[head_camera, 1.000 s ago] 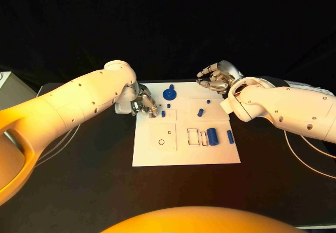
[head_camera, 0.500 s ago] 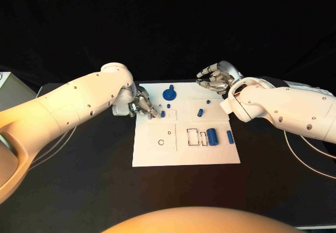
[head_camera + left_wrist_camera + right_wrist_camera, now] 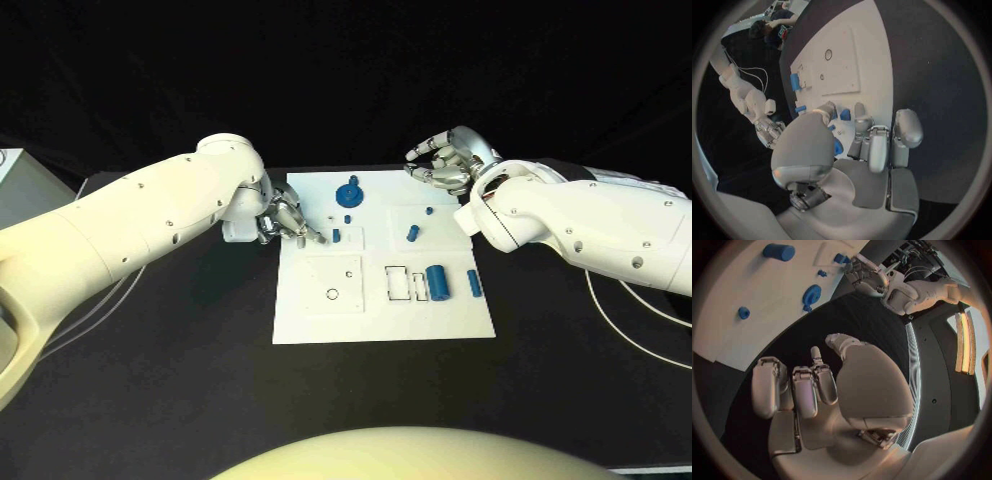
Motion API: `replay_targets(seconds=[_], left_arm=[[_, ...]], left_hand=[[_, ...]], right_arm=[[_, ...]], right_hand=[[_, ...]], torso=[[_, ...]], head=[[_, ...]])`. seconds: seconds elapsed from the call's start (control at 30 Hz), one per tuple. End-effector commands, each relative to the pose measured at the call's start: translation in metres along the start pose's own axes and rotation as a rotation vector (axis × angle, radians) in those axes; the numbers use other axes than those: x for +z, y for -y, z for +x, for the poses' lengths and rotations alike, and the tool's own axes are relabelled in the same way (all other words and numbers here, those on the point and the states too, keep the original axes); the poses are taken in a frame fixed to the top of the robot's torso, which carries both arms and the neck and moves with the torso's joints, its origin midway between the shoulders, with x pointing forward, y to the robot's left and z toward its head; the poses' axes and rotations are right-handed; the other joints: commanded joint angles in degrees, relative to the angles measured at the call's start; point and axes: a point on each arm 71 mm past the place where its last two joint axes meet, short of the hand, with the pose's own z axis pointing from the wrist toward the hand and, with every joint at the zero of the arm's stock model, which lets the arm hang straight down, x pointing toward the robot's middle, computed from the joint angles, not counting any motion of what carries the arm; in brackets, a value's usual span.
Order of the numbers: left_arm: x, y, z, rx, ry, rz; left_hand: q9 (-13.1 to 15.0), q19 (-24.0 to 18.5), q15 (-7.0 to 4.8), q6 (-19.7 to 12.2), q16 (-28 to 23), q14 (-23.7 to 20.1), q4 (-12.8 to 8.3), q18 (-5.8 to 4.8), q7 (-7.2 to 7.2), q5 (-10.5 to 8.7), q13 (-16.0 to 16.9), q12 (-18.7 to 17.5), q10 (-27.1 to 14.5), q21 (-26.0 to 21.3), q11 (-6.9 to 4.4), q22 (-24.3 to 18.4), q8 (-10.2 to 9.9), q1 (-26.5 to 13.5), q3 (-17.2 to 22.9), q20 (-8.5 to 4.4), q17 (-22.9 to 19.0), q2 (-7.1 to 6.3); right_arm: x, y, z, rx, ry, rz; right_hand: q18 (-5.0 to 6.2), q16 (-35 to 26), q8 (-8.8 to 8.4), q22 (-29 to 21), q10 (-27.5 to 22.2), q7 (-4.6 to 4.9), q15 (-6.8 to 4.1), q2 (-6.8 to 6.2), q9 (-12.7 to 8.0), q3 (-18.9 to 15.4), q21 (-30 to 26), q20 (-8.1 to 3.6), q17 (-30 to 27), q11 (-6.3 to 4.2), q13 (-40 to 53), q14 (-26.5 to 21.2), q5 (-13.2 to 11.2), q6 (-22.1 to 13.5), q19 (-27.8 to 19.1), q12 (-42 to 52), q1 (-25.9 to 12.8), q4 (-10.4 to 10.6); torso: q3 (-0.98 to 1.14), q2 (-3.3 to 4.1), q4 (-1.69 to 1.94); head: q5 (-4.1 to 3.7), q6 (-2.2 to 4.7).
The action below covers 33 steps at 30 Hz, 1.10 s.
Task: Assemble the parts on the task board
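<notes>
The white task board (image 3: 378,300) lies mid-table with several blue parts on it. A blue wheel (image 3: 348,193) stands at its far end, and a cylinder (image 3: 438,283) and a bar (image 3: 473,281) lie on its near right. My left hand (image 3: 289,220) hovers at the board's left edge, fingers pointing down, their tips a little short of a small blue peg (image 3: 336,235). In the left wrist view that peg (image 3: 845,115) shows between the thumb and fingers of my left hand (image 3: 867,145), untouched. My right hand (image 3: 447,160) hangs curled beyond the far right corner, holding nothing.
Two more small parts (image 3: 413,232) (image 3: 428,210) lie on the board's far right. A square plate with round holes (image 3: 335,280) sits near left. A pale box (image 3: 22,180) stands at the table's left edge. Black table surrounds the board.
My left hand has drawn back slightly to the left, toward the board's edge. The right hand and the parts have stayed put.
</notes>
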Motion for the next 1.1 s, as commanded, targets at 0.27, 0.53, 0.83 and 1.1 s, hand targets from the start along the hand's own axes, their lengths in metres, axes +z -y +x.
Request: replay_targets(seconds=[0.27,0.53,0.83,1.1], left_arm=[[-0.027,0.012,-0.021,-0.17,0.182,0.332],[-0.042,0.019,-0.033,-0.167,0.409,0.529],[-0.041,0.032,-0.026,-0.022,0.576,0.624],[-0.021,0.046,-0.009,0.177,0.649,0.605]], left_hand=[[-1.0,-20.6,3.7,-8.3,-14.4,-21.8,-0.1,4.34,3.7,-0.12,-16.4,-10.6,-20.2,-22.4,3.64,-24.2,-2.4,9.1,-5.4,2.96,-22.3,4.43],[-5.2,-20.3,5.01,-8.1,-27.0,-31.9,-0.8,4.47,5.15,-0.21,-25.1,-20.2,-21.9,-33.2,5.0,-31.9,-6.7,23.0,5.0,3.97,-36.7,4.36],[-8.7,-19.7,4.34,-5.0,-28.2,-30.6,-7.1,4.3,4.8,-0.1,-32.0,-27.1,-19.6,-30.8,4.78,-29.9,-10.5,24.0,17.8,2.96,-39.2,-0.89],[-11.0,-20.0,4.28,-3.1,-24.7,-28.0,-11.2,4.4,4.33,-0.1,-36.1,-32.7,-19.3,-25.7,4.94,-26.0,-15.1,20.2,20.3,3.05,-38.5,-2.34]], right_arm=[[-0.001,0.001,-0.002,-0.004,0.0,-0.013],[-0.001,0.002,-0.005,0.001,0.016,-0.019],[0.0,0.002,-0.007,0.011,0.034,-0.031],[0.001,0.001,-0.007,0.021,0.044,-0.043]], right_hand=[[0.3,-0.2,0.29,2.4,0.3,0.03,-0.1,-0.39,0.0,0.4,-0.3,-0.28,10.9,0.21,8.2,5.0,0.3,-0.4,1.8,0.2,-0.1,0.0],[0.38,-0.3,0.3,2.2,-0.1,0.03,-0.1,-0.39,0.0,0.6,-0.6,-0.28,10.6,0.21,7.8,5.0,0.3,-0.4,1.7,-0.1,-0.1,-0.1],[0.56,-0.6,0.31,1.5,-2.6,0.05,-0.11,-0.38,0.0,1.3,-1.5,-0.29,10.1,0.2,5.4,4.8,0.4,-0.4,1.4,-2.4,0.0,-0.5],[0.71,-1.3,0.49,0.8,-14.1,-0.26,-0.56,-0.87,0.3,4.9,-2.4,-0.68,9.0,-0.3,-11.9,4.6,0.3,-0.8,1.3,-19.2,-1.6,-2.5]], torso=[[0.06,-0.04,0.06],[-0.03,0.07,0.04],[0.0,0.07,-0.01],[0.05,0.2,-0.14]], head=[[-0.21,0.56],[-0.2,0.99],[-0.18,1.54],[-0.2,2.37]])
